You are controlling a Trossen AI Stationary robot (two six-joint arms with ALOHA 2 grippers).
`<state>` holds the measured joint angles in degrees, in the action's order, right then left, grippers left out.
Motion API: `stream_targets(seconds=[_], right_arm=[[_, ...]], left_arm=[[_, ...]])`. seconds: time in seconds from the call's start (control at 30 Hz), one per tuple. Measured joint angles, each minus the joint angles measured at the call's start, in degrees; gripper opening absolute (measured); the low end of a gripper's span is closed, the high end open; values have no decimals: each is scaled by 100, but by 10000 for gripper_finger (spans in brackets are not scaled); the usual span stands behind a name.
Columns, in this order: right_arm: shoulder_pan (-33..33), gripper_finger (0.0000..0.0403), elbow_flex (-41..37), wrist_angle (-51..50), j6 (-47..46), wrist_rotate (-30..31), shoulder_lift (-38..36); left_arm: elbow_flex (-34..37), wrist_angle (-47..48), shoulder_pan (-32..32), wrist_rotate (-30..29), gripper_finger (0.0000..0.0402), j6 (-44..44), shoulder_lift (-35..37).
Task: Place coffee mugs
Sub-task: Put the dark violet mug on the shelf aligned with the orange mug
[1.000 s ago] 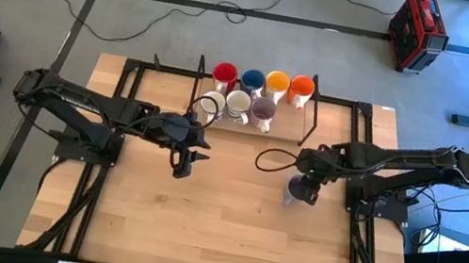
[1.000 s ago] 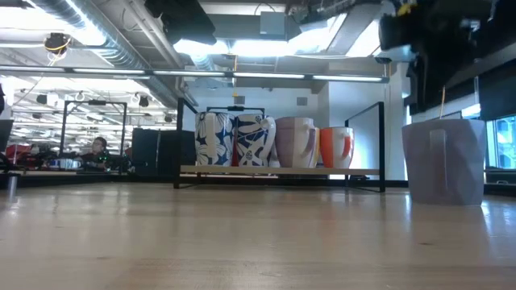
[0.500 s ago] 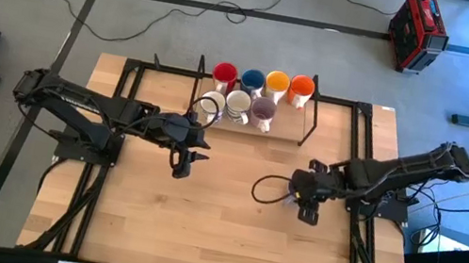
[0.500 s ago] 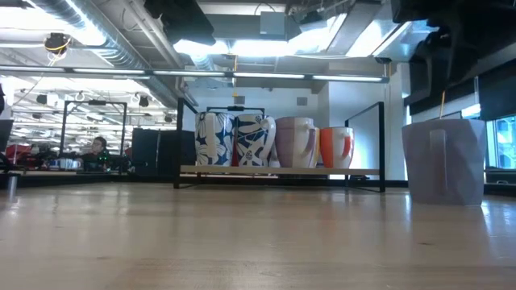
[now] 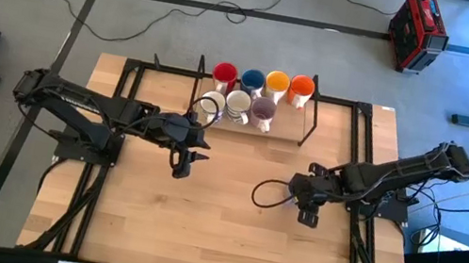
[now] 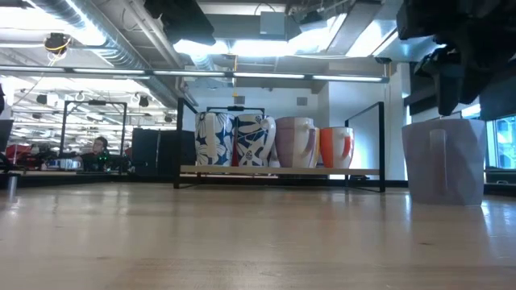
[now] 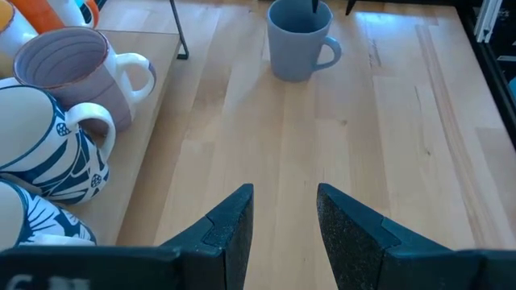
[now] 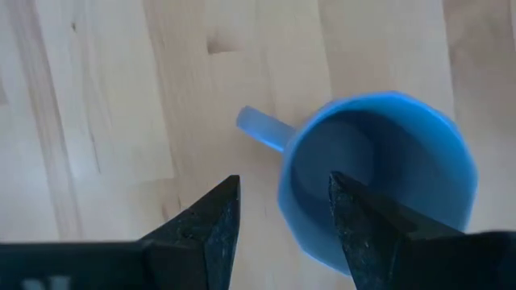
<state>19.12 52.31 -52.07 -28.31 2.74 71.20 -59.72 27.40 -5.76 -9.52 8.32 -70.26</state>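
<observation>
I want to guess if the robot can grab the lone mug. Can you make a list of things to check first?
1. Right gripper open: ok.
2. Right gripper over the lone mug, one finger inside the rim, one outside: ok.
3. Mug upright on the table: ok.
4. Mug's handle clear of the fingers: ok.
5. Left gripper out of the way, open near the table's middle: ok.
6. Free spot on the shelf by the purple mug: ok.

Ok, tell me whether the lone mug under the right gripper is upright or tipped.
Upright: the lone mug stands on its base, mouth up, handle sideways, below the right gripper.
</observation>
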Motion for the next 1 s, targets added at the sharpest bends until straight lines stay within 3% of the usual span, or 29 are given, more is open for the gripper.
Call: stream_targets(seconds=[0.27,0.57,0.7,0.9,1.0], right_arm=[[6,177,0,13,145,-376,209],[-90,171,0,-142,227,11,837],[-75,127,0,-50,413,-156,1095],[-77,16,4,-15,654,-331,1178],[-77,17,114,-95,806,-333,1156]], left_arm=[[-1,2,2,-2,133,2,0],[-2,-3,1,-6,133,2,0],[0,-2,2,-46,133,2,0],[0,-2,2,-46,133,2,0],[-1,-2,0,-46,133,2,0]])
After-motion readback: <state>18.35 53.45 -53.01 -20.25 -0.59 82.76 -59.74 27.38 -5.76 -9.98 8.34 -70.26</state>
